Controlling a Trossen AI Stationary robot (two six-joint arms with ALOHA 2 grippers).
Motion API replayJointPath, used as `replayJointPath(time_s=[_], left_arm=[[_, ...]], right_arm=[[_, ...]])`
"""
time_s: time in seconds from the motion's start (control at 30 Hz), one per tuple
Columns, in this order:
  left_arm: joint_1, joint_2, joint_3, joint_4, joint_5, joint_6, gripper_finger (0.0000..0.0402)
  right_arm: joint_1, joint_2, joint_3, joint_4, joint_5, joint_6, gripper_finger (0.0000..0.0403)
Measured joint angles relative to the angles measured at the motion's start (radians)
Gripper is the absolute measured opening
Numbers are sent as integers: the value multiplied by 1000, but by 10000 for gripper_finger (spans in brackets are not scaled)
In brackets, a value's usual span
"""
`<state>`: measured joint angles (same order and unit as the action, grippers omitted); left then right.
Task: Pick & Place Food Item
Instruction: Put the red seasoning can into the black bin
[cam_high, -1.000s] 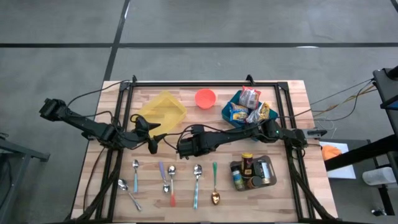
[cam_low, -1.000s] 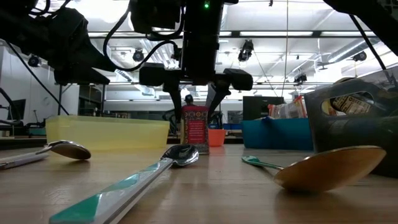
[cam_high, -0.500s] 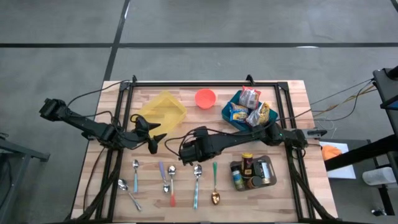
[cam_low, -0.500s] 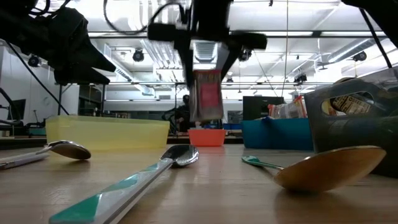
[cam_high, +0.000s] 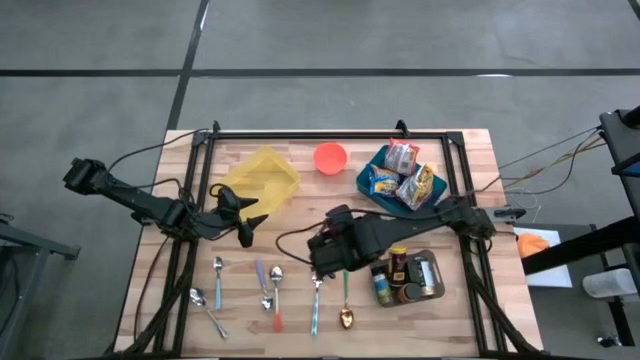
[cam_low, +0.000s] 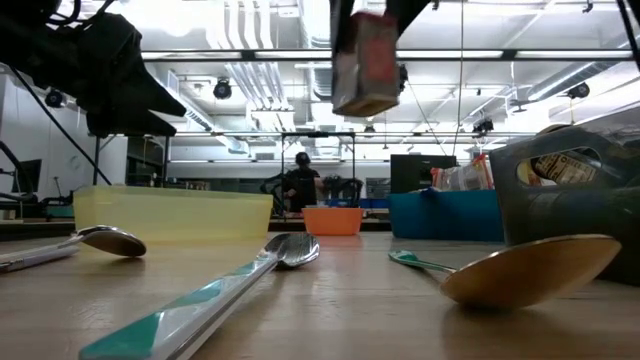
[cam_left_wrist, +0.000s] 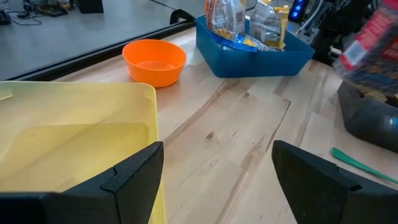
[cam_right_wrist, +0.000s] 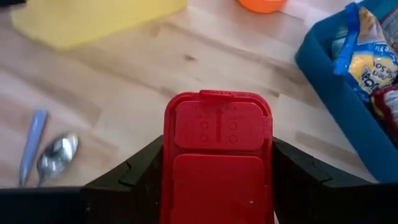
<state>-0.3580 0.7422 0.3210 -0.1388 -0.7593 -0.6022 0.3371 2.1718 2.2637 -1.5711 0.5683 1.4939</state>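
Observation:
A spice shaker with a red flip lid (cam_right_wrist: 217, 140) hangs high above the table's middle, and my right gripper (cam_right_wrist: 217, 186) is shut on it. The low view shows the shaker's labelled body (cam_low: 365, 60) near the top of the picture. In the high view my right gripper (cam_high: 325, 255) is over the spoons. My left gripper (cam_high: 245, 215) waits open beside the yellow tub (cam_high: 262, 178), with nothing between its fingers (cam_left_wrist: 134, 171). My right gripper pinches the shaker between its two fingers (cam_right_wrist: 140, 171), one on each side of the body just below the red lid (cam_right_wrist: 217, 124). The fingers slant down from above. The shaker is lifted clear of the table and hangs slightly tilted (cam_low: 365, 95).
An orange bowl (cam_high: 330, 157) and a blue bin of snack packets (cam_high: 400, 175) stand at the far side. A dark tray with jars (cam_high: 405, 275) sits near right. Several spoons (cam_high: 275, 290) lie in a row along the near edge.
My right gripper has risen steeply with the shaker, lifting it off the table, and has gone toward the near and right edges. The shaker now hangs high above the spoons, slightly tilted.

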Motion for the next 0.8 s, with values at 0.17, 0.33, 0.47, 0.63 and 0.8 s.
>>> replayJointPath(time_s=[0.17,0.33,0.47,0.63,0.8], left_arm=[[0,0,0,-1,0,0,300],[0,0,0,-2,0,0,300],[0,0,0,-2,0,0,300],[0,0,0,-2,0,-1,300],[0,0,0,-6,0,-3,300]], right_arm=[[43,-81,-50,-1,-62,-79,213],[94,-167,-129,0,-155,-181,213],[136,-252,-241,0,-269,-286,213],[196,-329,-392,15,-283,-414,213],[244,-368,-509,86,-281,-581,227]])
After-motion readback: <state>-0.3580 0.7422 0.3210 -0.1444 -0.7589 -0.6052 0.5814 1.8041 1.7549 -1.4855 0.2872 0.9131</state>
